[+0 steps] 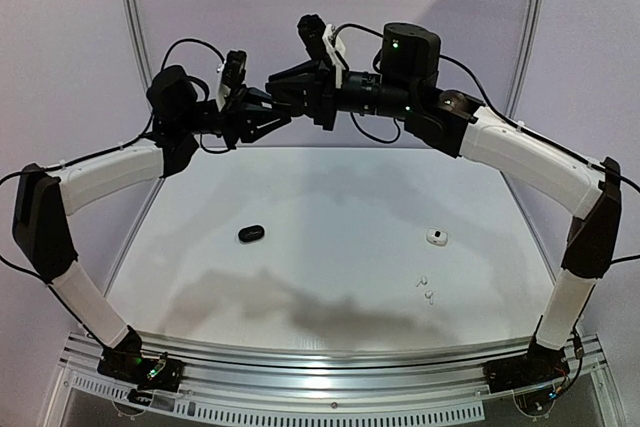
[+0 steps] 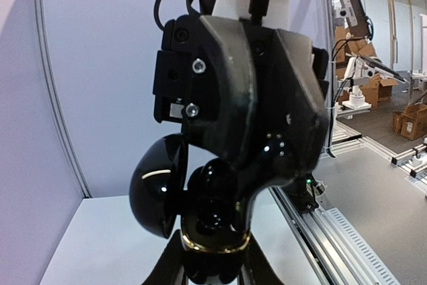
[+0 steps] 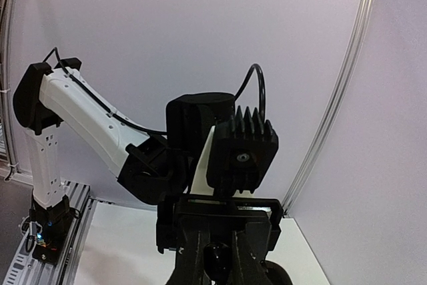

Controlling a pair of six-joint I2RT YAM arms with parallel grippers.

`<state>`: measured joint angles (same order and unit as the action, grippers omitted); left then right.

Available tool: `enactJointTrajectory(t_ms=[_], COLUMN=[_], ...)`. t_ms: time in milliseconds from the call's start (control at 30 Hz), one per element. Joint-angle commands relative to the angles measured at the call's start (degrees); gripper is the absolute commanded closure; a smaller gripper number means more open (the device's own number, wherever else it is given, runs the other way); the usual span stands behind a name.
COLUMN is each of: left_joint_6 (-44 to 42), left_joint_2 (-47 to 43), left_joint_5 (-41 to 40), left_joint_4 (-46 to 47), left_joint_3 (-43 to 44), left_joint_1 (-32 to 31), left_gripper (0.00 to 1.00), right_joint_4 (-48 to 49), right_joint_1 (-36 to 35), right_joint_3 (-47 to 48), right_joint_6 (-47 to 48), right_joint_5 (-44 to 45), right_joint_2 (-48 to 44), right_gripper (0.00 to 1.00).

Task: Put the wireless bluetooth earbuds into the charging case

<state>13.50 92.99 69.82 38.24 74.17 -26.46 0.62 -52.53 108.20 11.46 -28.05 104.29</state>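
Nearest to me on the counter [image 1: 330, 197] lie two white earbuds [image 1: 426, 290], and just beyond them a white case [image 1: 436, 237] and a black case [image 1: 250, 233]. Both arms bend high over the far edge, facing each other. The left claw [image 2: 212, 268] clamps an open case [image 2: 157, 195], and the narrow right claw [image 3: 217, 263] pinches a black earbud [image 3: 215, 253].

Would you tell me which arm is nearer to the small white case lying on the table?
Right. The white case lies on the right half of the table, just inboard of the right arm; the left arm stands across the table at the opposite edge.
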Motion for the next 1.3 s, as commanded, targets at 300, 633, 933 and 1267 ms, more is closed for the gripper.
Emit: enactJointTrajectory(t_ms=[300,633,933,1267], left_joint_6=[-2.12,-1.48,-1.12,0.21], left_joint_2=[-4.02,-4.31,-4.31,-4.04], left_joint_5=[-1.03,-1.33,-1.71,-2.66], left_joint_4=[3.87,5.79,6.39,8.60], left_joint_3=[-3.20,-3.68,-3.68,-3.51], left_joint_1=[-0.81,-0.88,-0.88,-0.46], left_gripper=[1.00,1.00,1.00,1.00], right_joint_4=[-1.14,-1.15,0.76,-2.52], right_joint_1=[-1.24,-1.41,-1.40,-1.36], right_joint_3=[-1.00,-0.45,0.52,-0.44], right_joint_6=[0.43,-0.81,-1.82,-0.53], right_joint_5=[5.65,4.31,3.47,4.96], right_joint_2=[-1.84,0.26,2.39,2.12], right_gripper=[1.00,1.00,1.00,0.95])
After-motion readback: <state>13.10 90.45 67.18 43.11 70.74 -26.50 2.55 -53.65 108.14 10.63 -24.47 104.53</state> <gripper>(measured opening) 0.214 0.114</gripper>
